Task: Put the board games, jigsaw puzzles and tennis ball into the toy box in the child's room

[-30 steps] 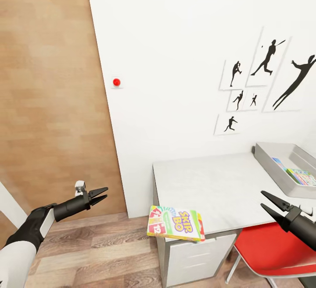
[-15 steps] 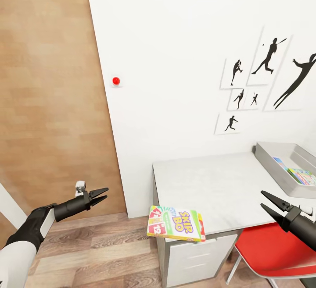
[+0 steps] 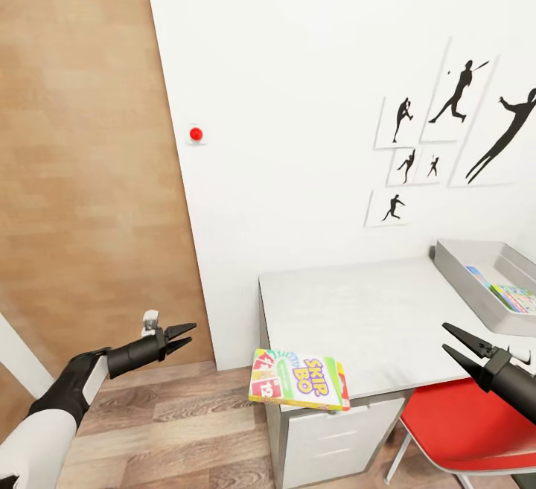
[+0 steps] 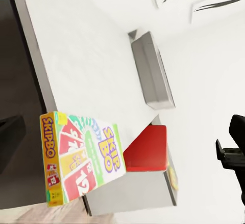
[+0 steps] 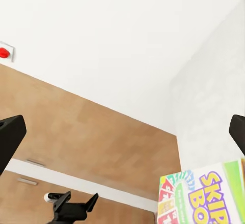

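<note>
I see the Skip-Bo board game (image 3: 299,379) lying flat on the table (image 3: 357,318), overhanging its near left corner. The toy box (image 3: 476,280) sits at the table's far right. My left hand (image 3: 182,336) hangs spread off the table's left side; my right hand (image 3: 455,346) is spread over its near right edge, both empty.
</note>
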`<state>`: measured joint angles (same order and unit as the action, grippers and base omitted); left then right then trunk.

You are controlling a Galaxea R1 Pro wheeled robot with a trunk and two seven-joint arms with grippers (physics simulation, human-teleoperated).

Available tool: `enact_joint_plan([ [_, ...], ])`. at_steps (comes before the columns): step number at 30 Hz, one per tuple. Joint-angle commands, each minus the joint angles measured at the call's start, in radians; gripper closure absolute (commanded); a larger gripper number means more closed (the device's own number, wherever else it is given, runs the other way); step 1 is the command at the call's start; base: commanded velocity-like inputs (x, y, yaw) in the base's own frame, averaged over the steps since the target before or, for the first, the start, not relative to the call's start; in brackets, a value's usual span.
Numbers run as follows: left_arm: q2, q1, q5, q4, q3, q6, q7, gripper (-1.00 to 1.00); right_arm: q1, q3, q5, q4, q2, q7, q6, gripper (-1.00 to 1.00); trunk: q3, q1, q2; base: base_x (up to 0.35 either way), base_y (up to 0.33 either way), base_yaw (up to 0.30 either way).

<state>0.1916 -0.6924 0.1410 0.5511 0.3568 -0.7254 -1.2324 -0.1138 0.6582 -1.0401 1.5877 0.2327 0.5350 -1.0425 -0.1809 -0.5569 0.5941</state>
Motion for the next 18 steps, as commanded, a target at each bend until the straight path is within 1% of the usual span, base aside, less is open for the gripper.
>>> enact_joint_plan([
  [1, -0.006, -0.001, 0.002, -0.002, 0.001, -0.009, 0.008, -1.00, -0.001, -0.003, 0.007, 0.000, 0.000, 0.008, -0.005, -1.00, -0.005, -0.004, 0.009, 0.000, 0.000, 0.000],
  [3, -0.024, -0.001, 0.002, -0.022, 0.001, -0.009, 0.048, -1.00, -0.001, -0.035, 0.007, 0.000, 0.007, 0.007, -0.005, -1.00, -0.011, -0.012, 0.023, 0.000, 0.000, 0.000],
  [4, -0.028, -0.001, 0.002, -0.036, 0.001, -0.008, 0.064, -1.00, -0.001, -0.053, 0.007, 0.000, 0.016, 0.007, -0.005, -1.00, -0.014, -0.016, 0.030, 0.000, 0.000, 0.000],
  [7, -0.031, -0.001, 0.002, -0.069, -0.003, -0.004, 0.083, -1.00, -0.001, -0.115, 0.008, 0.000, 0.045, 0.007, -0.005, -1.00, -0.024, -0.027, 0.051, 0.000, 0.000, 0.000],
  [9, -0.029, -0.001, 0.002, -0.075, -0.003, -0.004, 0.083, -1.00, -0.002, -0.141, 0.008, 0.000, 0.052, 0.006, -0.005, -1.00, -0.030, -0.035, 0.065, 0.000, 0.000, 0.000],
  [14, -0.029, -0.001, 0.003, -0.081, -0.003, -0.004, 0.082, -1.00, -0.003, -0.180, 0.009, 0.000, 0.057, 0.001, -0.005, -1.00, -0.046, -0.054, 0.100, 0.000, 0.000, 0.000],
  [18, -0.029, -0.001, 0.004, -0.081, -0.003, -0.006, 0.081, -1.00, -0.002, -0.193, 0.011, 0.000, 0.058, -0.001, -0.005, -1.00, -0.058, -0.069, 0.128, 0.000, 0.000, 0.000],
])
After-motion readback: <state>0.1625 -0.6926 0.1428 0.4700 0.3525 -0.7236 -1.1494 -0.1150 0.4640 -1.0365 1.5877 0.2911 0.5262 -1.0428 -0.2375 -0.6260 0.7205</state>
